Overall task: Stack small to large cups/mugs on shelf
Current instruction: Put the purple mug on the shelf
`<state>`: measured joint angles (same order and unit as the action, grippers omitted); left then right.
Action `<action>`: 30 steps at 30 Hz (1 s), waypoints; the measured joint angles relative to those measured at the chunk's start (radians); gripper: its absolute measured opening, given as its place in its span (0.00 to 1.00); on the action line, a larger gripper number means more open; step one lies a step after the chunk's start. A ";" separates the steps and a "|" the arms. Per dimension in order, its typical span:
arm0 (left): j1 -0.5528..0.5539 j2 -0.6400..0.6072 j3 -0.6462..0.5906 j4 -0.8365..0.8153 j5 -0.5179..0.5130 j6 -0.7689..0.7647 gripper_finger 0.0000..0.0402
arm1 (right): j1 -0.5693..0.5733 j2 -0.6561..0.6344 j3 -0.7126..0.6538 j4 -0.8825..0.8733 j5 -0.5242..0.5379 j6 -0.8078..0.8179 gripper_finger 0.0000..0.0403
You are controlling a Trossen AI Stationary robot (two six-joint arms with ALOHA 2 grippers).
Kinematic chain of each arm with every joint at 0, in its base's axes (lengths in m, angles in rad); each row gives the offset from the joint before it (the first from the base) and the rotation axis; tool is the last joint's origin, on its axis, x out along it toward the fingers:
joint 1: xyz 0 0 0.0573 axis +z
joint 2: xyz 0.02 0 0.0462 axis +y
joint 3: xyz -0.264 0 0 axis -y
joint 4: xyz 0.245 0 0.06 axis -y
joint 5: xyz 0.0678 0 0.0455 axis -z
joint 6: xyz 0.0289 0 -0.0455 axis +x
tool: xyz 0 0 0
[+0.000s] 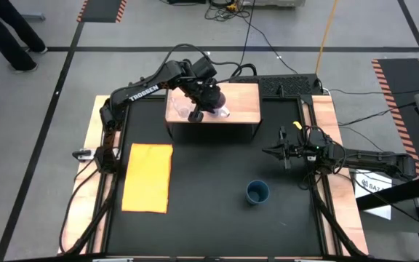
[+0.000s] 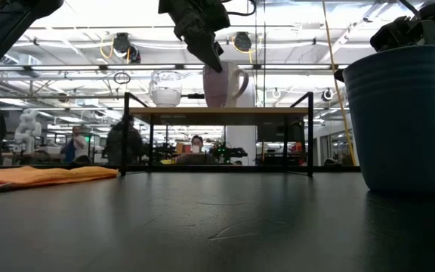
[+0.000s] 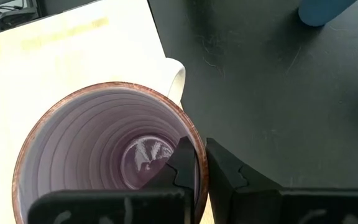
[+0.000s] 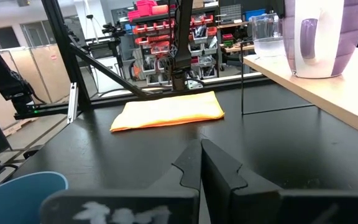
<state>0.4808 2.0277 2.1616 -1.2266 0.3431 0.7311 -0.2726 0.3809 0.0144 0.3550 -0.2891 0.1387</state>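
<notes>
The light purple mug (image 1: pixel 217 97) stands upright on the wooden shelf (image 1: pixel 242 102) at the table's far side, its pale handle (image 2: pixel 240 79) turned to one side. My left gripper (image 3: pixel 202 168) comes down on its rim, shut on it. The tiny clear glass cup (image 2: pixel 165 87) stands on the shelf beside the mug. The dark teal-blue cup (image 1: pixel 257 192) stands on the black table, near right of middle. My right gripper (image 4: pixel 201 162) is shut and holds nothing, level above the table's right side (image 1: pixel 278 151). My left gripper holds the mug's wall at the rim (image 3: pixel 199 163), a little way round from the handle. One finger (image 3: pixel 182 163) is inside the mug and the other (image 3: pixel 229 174) outside. The fingers slant down from above. The mug is upright, its base on the shelf board.
A flat yellow-orange mat (image 1: pixel 148 177) lies on the table's left part. The shelf stands on thin black legs (image 2: pixel 310 132) with open room beneath. People show in the room behind the table (image 2: pixel 123 140).
</notes>
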 joint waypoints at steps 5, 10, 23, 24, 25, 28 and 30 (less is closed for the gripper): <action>0.000 0.000 0.000 0.000 -0.001 -0.001 0.04 | 0.000 0.000 0.000 0.000 0.000 0.003 0.00; 0.000 0.000 0.000 0.001 -0.007 -0.006 0.10 | 0.000 0.000 0.000 0.000 0.000 0.003 0.00; 0.002 0.006 -0.003 -0.005 -0.029 -0.003 0.21 | 0.000 0.000 0.000 0.000 0.000 0.003 0.00; 0.002 0.006 -0.003 -0.005 -0.027 -0.003 0.21 | 0.000 0.000 0.000 0.000 0.000 0.003 0.00; 0.002 0.006 -0.003 -0.005 -0.026 -0.003 0.21 | 0.000 0.000 0.000 0.000 0.000 0.003 0.00; 0.002 0.006 -0.003 -0.005 -0.022 -0.003 0.21 | 0.000 0.000 0.000 0.000 0.000 0.003 0.00; 0.002 0.006 -0.003 -0.003 -0.020 -0.003 0.21 | 0.000 0.000 0.000 0.000 0.000 0.003 0.00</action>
<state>0.4828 2.0335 2.1590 -1.2298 0.3228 0.7280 -0.2729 0.3809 0.0143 0.3550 -0.2893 0.1417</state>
